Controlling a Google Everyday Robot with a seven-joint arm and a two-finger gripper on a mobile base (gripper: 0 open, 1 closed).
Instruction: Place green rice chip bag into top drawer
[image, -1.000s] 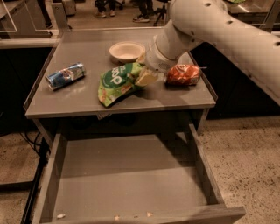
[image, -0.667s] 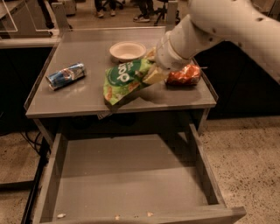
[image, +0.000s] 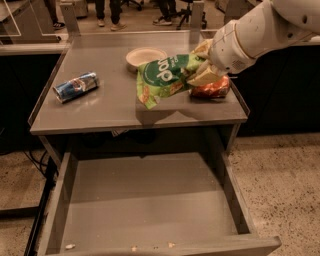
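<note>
The gripper (image: 201, 64) pinches one end of the green chip bag (image: 162, 76), which hangs over the table (image: 100, 107). Carrying looks underway; next, bring it forward and down into the open drawer (image: 150, 200).

- We see a dim, warm-toned scene lit from above; the white arm (image: 260, 30) is the brightest thing in it.
- The gripper (image: 201, 65), over the table's right front, clamps the bag (image: 165, 75), which throws a dark shadow on the table (image: 100, 107) just beneath it.
- The table shades the back of the drawer (image: 150, 200); the drawer floor lightens toward us.
- We catch a soft sheen on the tabletop around the can (image: 75, 86).
- The spaces on both sides below the table sink into near black.
</note>
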